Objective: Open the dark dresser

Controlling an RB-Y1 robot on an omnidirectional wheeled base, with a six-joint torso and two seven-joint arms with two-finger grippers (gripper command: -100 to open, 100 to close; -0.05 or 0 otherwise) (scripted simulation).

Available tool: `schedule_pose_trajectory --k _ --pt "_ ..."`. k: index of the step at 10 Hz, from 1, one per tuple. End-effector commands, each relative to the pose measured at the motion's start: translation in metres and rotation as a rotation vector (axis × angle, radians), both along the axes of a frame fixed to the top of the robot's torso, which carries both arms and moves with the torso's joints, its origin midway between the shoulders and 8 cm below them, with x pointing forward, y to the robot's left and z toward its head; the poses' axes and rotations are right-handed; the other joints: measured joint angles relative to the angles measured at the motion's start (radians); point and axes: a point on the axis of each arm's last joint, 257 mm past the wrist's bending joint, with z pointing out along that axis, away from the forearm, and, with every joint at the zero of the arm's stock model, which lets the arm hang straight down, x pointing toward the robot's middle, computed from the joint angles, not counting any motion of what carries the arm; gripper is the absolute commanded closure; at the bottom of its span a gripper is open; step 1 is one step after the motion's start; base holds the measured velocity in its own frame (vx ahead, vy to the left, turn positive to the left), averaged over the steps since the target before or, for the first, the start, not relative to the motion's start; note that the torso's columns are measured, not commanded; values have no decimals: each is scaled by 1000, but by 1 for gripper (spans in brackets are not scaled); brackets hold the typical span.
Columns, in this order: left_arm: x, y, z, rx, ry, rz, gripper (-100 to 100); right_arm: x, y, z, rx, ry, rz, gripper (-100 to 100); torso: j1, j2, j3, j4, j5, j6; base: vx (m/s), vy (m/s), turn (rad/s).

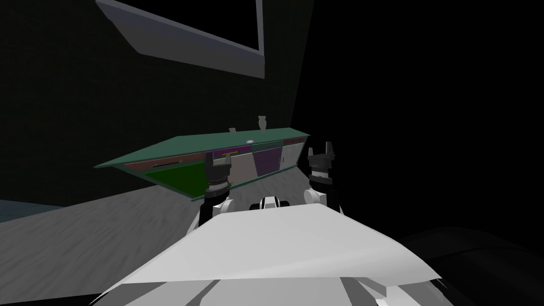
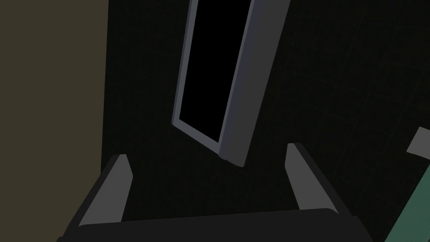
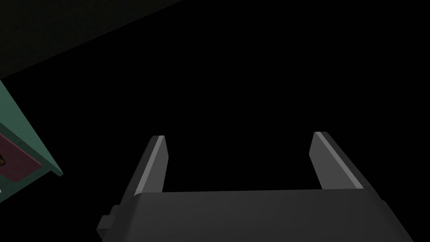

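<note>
Dark wall (image 1: 69,106) beyond dresser (image 1: 212,144); left fingers (image 2: 114,189), right fingers (image 3: 152,166) (both) apart

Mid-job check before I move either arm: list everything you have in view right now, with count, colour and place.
dresser: one, green top, fronts in maroon, green, purple and pale grey; straight ahead against the dark wall.
small figure: one, grey, at the back edge of the dresser top.
round thing: one, small and pale, on the dresser top nearer the front.
window frame: one, grey, around a black area, on the wall above the dresser.
floor: grey, in front of the dresser.
left claw: open, raised in front of the dresser's middle fronts.
right claw: open, by the dresser's right end.
</note>
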Motion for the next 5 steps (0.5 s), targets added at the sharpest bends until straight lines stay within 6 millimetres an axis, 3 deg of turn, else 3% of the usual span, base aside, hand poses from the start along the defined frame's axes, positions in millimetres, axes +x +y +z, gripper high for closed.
schedule_pose_trajectory --k 1,5 --pt "3 3 -19 -3 19 -15 -100 0 0 0 0 0 0 0 1 0 0 0 0 0 132 -113 18" --pt "5 11 -52 -24 51 -29 -100 0 0 0 0 0 0 0 0 2 1 0 0 0 161 -122 23"
